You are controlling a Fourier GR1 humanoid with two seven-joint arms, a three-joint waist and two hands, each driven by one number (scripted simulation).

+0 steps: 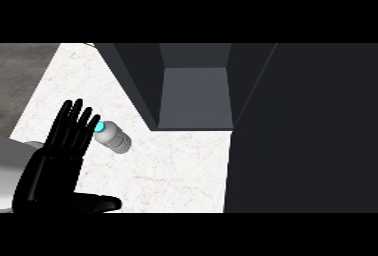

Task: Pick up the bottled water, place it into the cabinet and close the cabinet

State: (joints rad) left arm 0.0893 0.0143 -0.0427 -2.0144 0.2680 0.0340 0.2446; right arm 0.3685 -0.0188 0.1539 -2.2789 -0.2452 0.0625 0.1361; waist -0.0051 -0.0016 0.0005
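Note:
A small bottled water [114, 136] with a cyan cap stands upright on the white marble counter [170, 170]. My left hand [60, 160] stands at the lower left with fingers straight up and thumb out to the right; its fingertips [81, 117] overlap the bottle's cap end. The dark cabinet [196, 95] stands at the back with its inside showing. Its open door [303, 130] fills the right side of the view. My right hand does not show.
The counter's left edge runs diagonally from the top left, with grey floor [22, 75] beyond it. A pale rounded object [15, 160] sits at the lower left behind my hand.

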